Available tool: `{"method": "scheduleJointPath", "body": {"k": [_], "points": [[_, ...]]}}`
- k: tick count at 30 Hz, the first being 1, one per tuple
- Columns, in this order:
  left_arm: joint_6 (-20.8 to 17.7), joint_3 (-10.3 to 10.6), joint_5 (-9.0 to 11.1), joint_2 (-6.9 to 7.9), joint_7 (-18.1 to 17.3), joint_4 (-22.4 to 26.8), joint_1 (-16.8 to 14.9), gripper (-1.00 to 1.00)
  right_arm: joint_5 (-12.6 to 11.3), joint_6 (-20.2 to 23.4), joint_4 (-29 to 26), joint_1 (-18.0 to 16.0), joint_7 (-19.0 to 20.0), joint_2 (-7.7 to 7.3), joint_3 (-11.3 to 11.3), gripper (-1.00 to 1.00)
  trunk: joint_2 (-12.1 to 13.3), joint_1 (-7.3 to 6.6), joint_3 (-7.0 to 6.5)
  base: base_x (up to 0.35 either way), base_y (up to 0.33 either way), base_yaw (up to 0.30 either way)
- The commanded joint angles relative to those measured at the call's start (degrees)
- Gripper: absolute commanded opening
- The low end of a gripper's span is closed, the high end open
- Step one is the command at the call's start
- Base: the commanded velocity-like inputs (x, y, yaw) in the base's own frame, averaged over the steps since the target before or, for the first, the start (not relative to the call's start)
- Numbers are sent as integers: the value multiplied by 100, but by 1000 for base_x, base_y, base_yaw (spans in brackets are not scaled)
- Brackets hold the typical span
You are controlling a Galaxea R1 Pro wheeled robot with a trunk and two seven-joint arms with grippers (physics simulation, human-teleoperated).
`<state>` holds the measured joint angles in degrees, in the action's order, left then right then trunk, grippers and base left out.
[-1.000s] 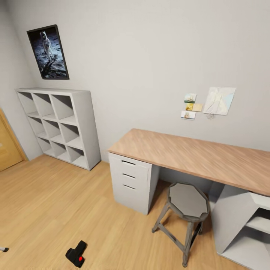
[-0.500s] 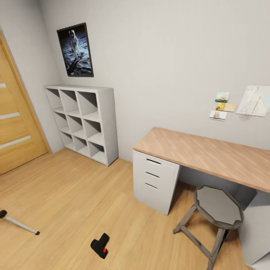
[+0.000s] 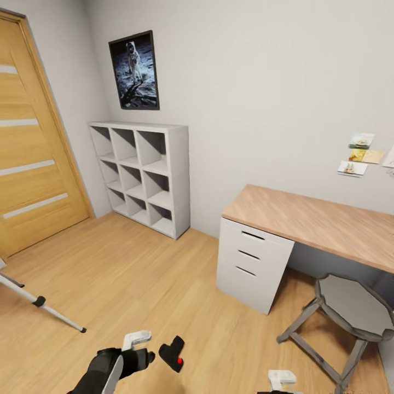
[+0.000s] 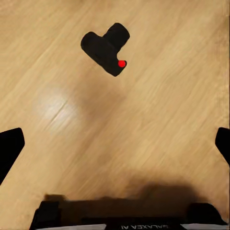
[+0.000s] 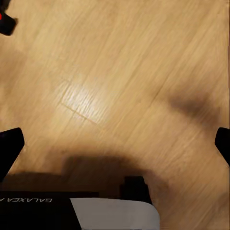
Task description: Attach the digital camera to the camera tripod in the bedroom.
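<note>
The head view has swung toward the left, so the whole picture has shifted: the desk [image 3: 323,224], stool [image 3: 353,306], shelf [image 3: 145,175] and poster [image 3: 135,70] sit further right in it than a second ago, and the door [image 3: 33,148] has come fully into sight. More of the tripod [image 3: 41,301] shows now, a silver leg running to its black foot. The left end effector [image 3: 143,346] has come into the head view, with the camera [image 3: 172,353] on the floor just beside it, toward the right end effector [image 3: 282,378], whose white tip has also appeared.
</note>
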<state>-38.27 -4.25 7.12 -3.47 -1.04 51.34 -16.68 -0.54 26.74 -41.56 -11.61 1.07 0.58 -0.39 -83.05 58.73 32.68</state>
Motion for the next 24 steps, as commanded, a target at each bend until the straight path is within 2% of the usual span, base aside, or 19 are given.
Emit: {"method": "scheduleJointPath", "body": {"k": [1, 3, 7, 8, 9, 10, 12, 15, 19, 20, 21, 24], "points": [[-3, -37, 60, -49, -9, 66, -3, 100, -6, 60, -71, 8, 13, 0, -3, 100, -3, 0, 7, 0, 325, -198], [223, -74, 241, -94, -13, 48, 1, 100, -1, 91, -144, 22, 21, -3, 5, 100, -3, 0, 7, 0, 325, -215], [809, -117, 796, -92, -34, -47, 50, 100, 21, 125, -221, 45, 24, 1, 23, 100, -3, 0, 8, 0, 325, -237], [809, -117, 796, -92, -34, -47, 50, 100, 21, 125, -221, 45, 24, 1, 23, 100, -3, 0, 8, 0, 325, -244], [933, -115, 998, -89, -20, -71, 72, 100, 25, 133, -260, 53, 21, 2, 29, 100, -3, 0, 8, 0, 325, -251], [933, -115, 998, -89, -20, -71, 72, 100, 25, 133, -260, 53, 21, 2, 29, 100, -3, 0, 8, 0, 325, -251], [974, -84, 1121, -90, 9, -59, 88, 100, 29, 138, -302, 63, 21, 2, 30, 100, -3, 0, 8, 0, 325, -255], [785, -6, 1229, -94, 117, 183, 104, 100, 40, 123, -413, 102, 19, 3, 31, 100, -3, 0, 8, 0, 325, -259], [193, 51, 1313, -143, 496, 920, 133, 100, 46, 103, -819, 327, 17, 1, 26, 100, -3, 0, 8, 0, 325, -262], [-56, 87, 1359, -175, 811, 1309, 184, 100, 36, 105, -1146, 508, 17, -3, 16, 100, -3, 0, 8, 0, 325, -264], [-234, 155, 1435, -272, 1252, 1665, 302, 100, 22, 107, -1670, 811, 17, -24, 6, 100, -3, 0, 8, 0, 325, -265], [-94, 198, 1494, -332, 1436, 1576, 354, 100, 11, 106, -1898, 959, 20, -39, 2, 100, -3, 0, 8, 0, 325, -265]]}}
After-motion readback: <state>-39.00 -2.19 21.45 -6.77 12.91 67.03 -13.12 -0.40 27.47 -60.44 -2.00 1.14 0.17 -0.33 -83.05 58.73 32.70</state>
